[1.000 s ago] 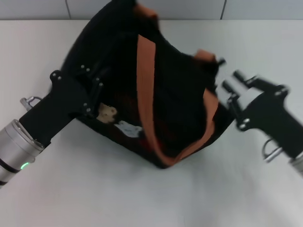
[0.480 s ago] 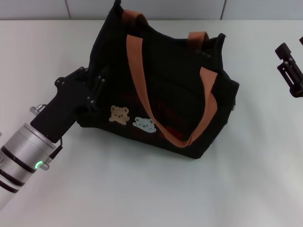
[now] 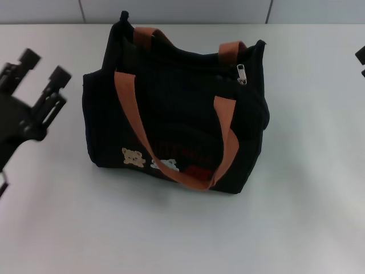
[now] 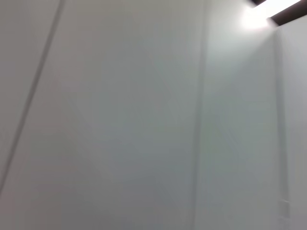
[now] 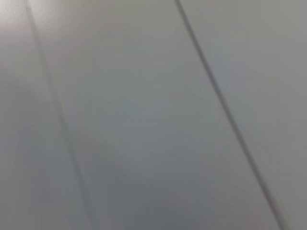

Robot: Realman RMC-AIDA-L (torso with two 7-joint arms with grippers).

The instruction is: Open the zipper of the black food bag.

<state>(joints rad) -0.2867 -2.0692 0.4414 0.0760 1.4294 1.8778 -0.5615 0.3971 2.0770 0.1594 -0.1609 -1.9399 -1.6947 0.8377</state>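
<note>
The black food bag [image 3: 177, 114] stands upright on the white table [image 3: 171, 228] in the head view, with two orange-brown straps and small bear pictures low on its front. Its zipper's silver pull tab [image 3: 242, 74] hangs at the top right end of the bag. My left gripper [image 3: 43, 68] is off to the bag's left, open, holding nothing and clear of the fabric. Only a dark sliver of my right gripper [image 3: 360, 57] shows at the right edge. Both wrist views show just pale wall panels.
A tiled wall [image 3: 182, 10] runs along the table's far edge behind the bag. Bare white tabletop lies in front of the bag and on both sides.
My left gripper let go of the bag's left end and drew back to the left. The right gripper moved almost out of view. The bag settled upright, its pull tab now showing.
</note>
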